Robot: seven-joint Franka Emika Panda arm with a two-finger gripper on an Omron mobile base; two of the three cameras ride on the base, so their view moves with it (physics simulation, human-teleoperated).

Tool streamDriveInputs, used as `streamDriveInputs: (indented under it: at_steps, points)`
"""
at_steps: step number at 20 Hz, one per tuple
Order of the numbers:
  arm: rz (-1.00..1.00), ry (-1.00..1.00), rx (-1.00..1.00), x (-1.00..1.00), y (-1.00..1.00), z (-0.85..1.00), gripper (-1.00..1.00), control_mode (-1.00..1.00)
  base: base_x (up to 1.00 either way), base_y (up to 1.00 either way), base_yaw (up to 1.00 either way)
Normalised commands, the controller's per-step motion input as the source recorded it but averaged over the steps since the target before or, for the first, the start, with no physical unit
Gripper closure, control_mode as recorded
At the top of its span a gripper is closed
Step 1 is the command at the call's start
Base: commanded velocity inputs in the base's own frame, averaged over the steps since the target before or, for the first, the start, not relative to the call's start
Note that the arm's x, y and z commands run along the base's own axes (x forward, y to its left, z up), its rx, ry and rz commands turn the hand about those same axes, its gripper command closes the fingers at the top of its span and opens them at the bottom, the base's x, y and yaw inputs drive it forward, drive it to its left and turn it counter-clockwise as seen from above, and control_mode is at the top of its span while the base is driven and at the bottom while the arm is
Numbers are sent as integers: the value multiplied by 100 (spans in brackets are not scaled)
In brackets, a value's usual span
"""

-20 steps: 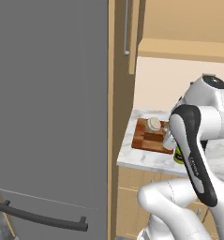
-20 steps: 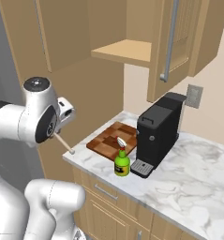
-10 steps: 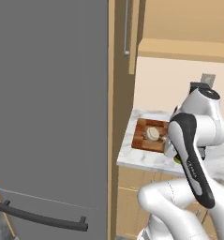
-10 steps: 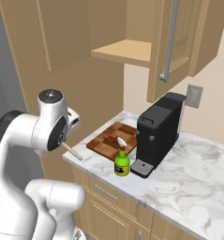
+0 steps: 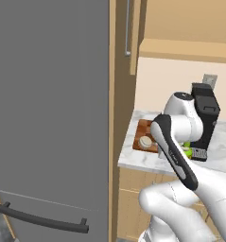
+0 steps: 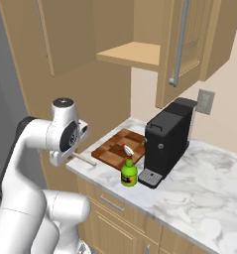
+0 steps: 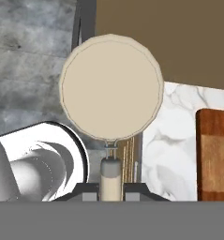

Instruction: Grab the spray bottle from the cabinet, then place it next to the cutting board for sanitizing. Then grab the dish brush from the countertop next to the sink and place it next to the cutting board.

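The fingers (image 7: 111, 192) are clamped on the handle of the dish brush (image 7: 111, 88), its round head at twelve o'clock. Beyond, at three o'clock, lies the worktop (image 7: 172, 140) with the cutting board (image 6: 118, 148). The spray bottle (image 6: 129, 171) stands just beside the board, by the coffee machine (image 6: 167, 141).
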Motion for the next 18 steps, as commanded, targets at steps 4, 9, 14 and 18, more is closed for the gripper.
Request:
streamDriveInputs:
  at_steps: [4, 9, 14, 18]
  points:
    - [1, 0, 0, 20, -7, -31, 100, -100, 0, 0, 0]
    - [0, -2, 0, 15, -2, -35, 100, -100, 0, 0, 0]
    - [0, -1, 0, 31, 0, -37, 100, -100, 0, 0, 0]
    - [0, 0, 0, 44, -2, -37, 100, -100, 0, 0, 0]
